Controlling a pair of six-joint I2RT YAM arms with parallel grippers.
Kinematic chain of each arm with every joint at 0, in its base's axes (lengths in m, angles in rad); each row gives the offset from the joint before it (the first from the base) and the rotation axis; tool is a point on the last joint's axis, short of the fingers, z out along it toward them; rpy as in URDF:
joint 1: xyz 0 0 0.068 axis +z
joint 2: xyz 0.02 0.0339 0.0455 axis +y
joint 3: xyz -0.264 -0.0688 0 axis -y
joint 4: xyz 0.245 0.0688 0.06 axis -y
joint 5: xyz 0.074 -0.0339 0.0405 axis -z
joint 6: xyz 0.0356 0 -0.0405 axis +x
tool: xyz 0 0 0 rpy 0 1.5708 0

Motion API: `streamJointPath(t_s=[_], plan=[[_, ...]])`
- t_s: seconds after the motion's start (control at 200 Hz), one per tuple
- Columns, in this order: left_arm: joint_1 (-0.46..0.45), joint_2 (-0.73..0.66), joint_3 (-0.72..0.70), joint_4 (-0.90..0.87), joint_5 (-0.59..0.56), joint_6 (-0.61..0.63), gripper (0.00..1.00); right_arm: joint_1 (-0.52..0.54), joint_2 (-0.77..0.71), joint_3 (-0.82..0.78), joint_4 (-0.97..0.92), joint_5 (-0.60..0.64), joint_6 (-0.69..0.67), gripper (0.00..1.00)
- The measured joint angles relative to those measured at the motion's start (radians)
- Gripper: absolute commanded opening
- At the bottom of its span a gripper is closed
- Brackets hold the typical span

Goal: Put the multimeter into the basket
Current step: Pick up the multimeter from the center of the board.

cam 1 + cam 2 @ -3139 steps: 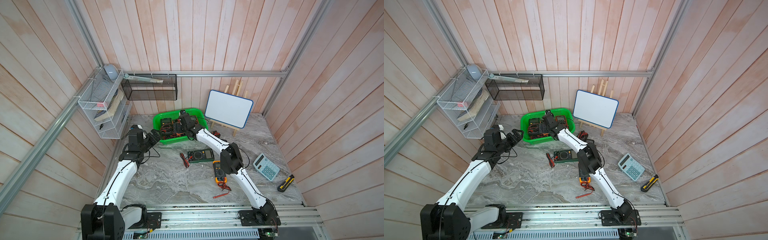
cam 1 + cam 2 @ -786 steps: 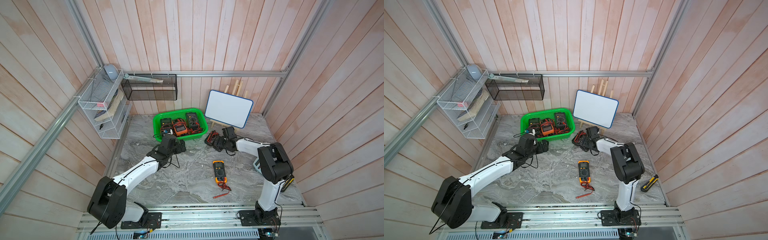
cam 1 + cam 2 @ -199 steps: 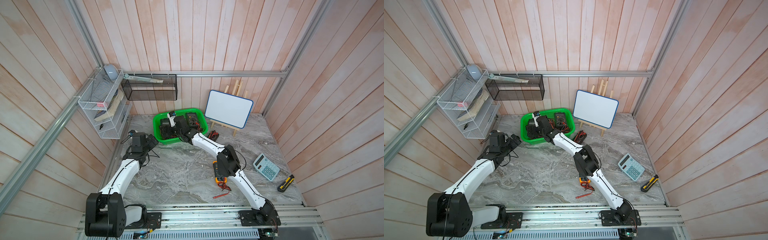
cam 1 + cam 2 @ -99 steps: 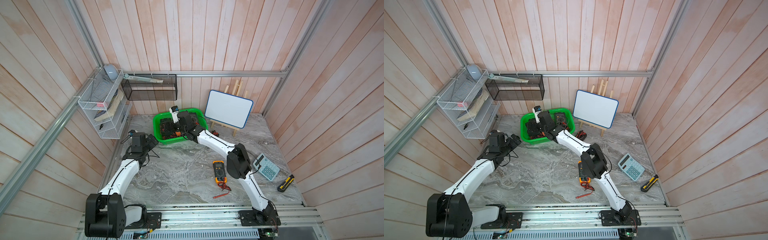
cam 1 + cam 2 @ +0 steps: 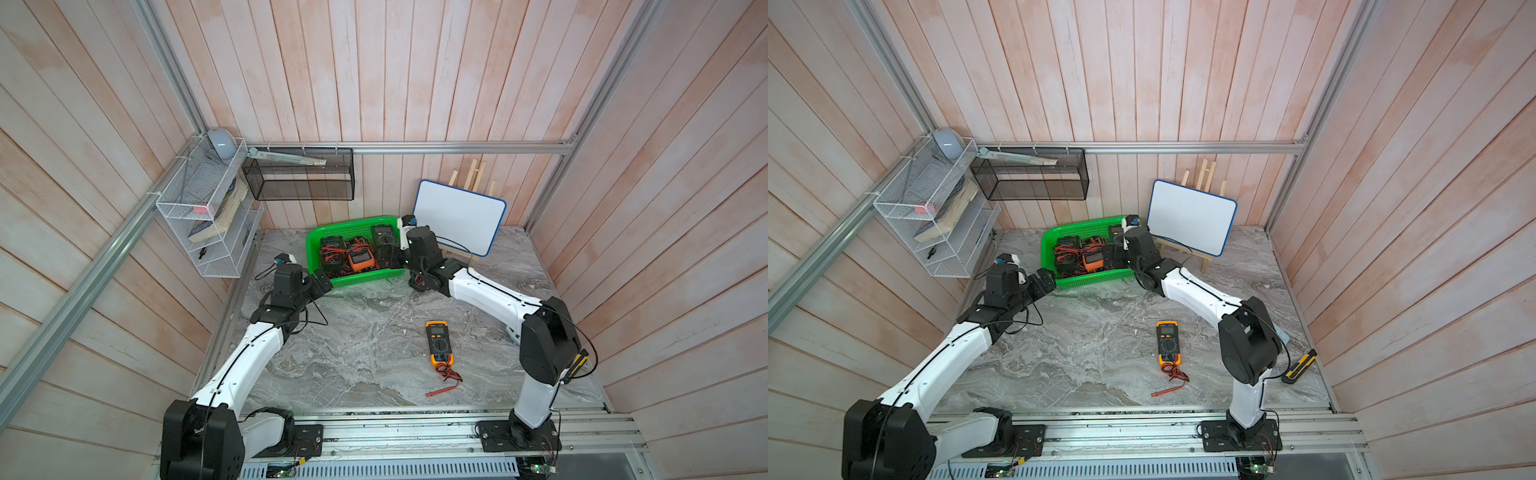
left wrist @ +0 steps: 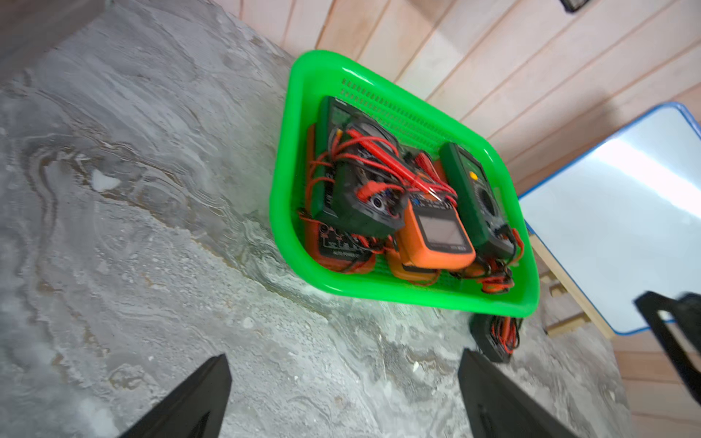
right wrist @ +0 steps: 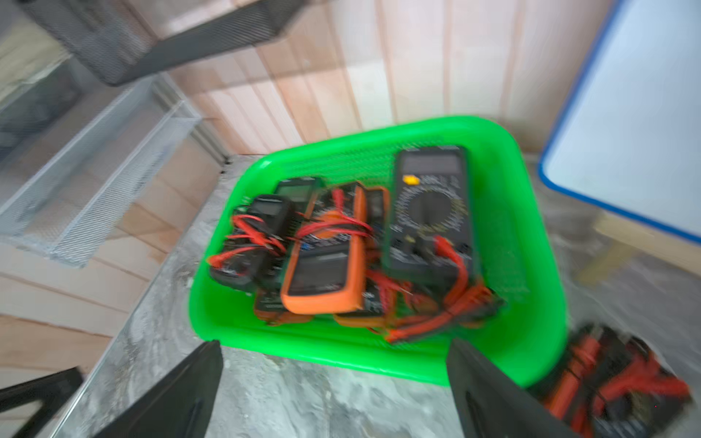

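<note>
- Right gripper (image 7: 333, 347) is spread wide, with nothing between the fingers (image 7: 182, 390). This wrist view is blurred.
- The basket (image 7: 531, 227) sits straight ahead of it, with the near rim just past the fingertips.
- Inside the basket is a heap of meters (image 6: 360, 189) tangled in red leads (image 6: 364, 140).
- The orange meter (image 7: 322, 265) lies face up on top of the heap, dead ahead of the right gripper.
- The dark meter (image 7: 428, 212) lies flat just beside the orange one.
- A black meter (image 6: 495, 337) lies on the table (image 5: 365, 332), just outside the basket's corner. It is just to the side of the right gripper, outside its fingers.
- Left gripper (image 6: 343, 356) is spread open too and holds nothing; only bare table shows between its fingers.
- The basket is ahead of the left gripper and near it, corner first.
- The yellow meter (image 5: 436, 341) lies flat and face up on open table. It is well behind the right gripper, near that arm's elbow.
- The yellow meter's own red wires (image 5: 446, 372) are bunched at the end farthest from the basket.
- The whiteboard (image 5: 459, 216) stands just off to the side of the right gripper's wrist.
- Both grippers point at the basket from opposite ends of its near side.
</note>
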Motion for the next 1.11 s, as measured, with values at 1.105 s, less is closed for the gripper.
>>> streamJointPath(t_s=[1.105], plan=[[-0.127, 0.030, -0.025, 0.014, -0.035, -0.026, 1.00, -0.175, 0.257, -0.009, -0.082, 0.089, 0.205, 0.98]])
